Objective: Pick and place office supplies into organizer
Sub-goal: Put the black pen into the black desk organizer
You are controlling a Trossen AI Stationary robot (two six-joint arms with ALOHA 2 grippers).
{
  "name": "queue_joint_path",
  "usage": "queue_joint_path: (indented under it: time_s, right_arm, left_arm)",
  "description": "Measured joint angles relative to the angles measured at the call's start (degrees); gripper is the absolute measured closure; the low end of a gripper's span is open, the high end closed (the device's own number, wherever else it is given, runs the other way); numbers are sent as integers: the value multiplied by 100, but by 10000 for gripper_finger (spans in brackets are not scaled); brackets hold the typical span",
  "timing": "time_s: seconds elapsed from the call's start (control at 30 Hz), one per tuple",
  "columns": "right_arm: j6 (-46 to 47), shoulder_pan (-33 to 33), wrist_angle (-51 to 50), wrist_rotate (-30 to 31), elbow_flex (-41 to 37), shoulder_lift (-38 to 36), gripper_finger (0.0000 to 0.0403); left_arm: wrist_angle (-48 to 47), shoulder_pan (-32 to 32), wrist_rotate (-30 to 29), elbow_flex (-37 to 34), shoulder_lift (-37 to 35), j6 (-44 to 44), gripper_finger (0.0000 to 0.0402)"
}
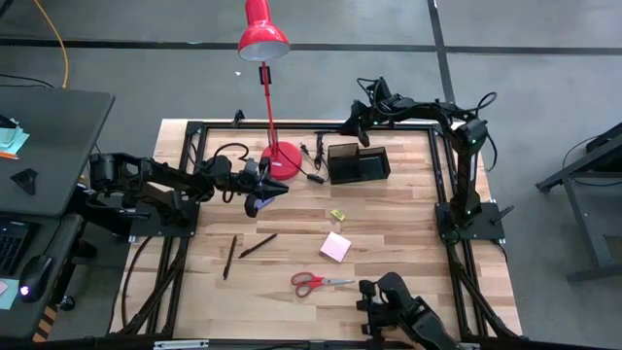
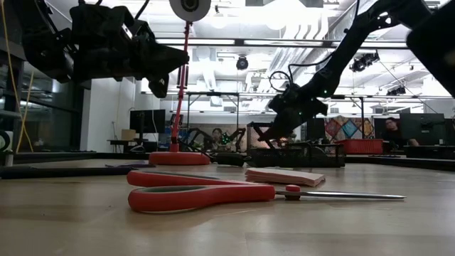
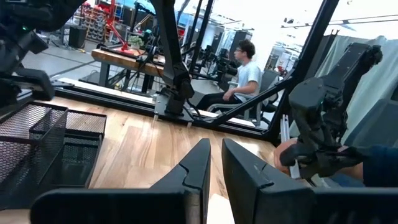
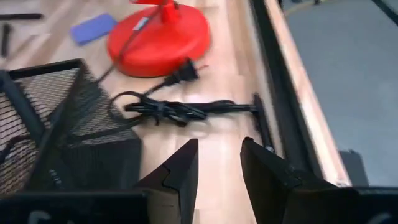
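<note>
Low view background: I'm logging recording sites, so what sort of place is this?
Probably a robotics lab or workshop: other arm rigs on tables, a seated person and monitors stand beyond the wooden table.

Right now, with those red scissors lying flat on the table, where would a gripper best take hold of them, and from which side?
Probably from straight above, pinching the scissors across the narrow neck where the red handles meet the blades. They lie flat and shut, blades pointing toward the right arm's side, so there is nothing to get under; the neck is the slimmest, stiffest part. The looped handles are wider and would likely slip or swing.
</note>
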Motion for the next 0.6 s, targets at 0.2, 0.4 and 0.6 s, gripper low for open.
queue_joint_path:
  time_s: [0.2,0.4,0.6]
  right_arm:
    - [83,64,-390,1205,0,-4,290]
    - [-445,328,-574,1902,-3,-4,290]
    - [-650,509,-541,2083,-3,-4,291]
  left_arm:
    - [-22,0,136,1,0,1,369]
    - [-52,0,134,1,0,17,369]
    - [-52,0,134,1,0,17,369]
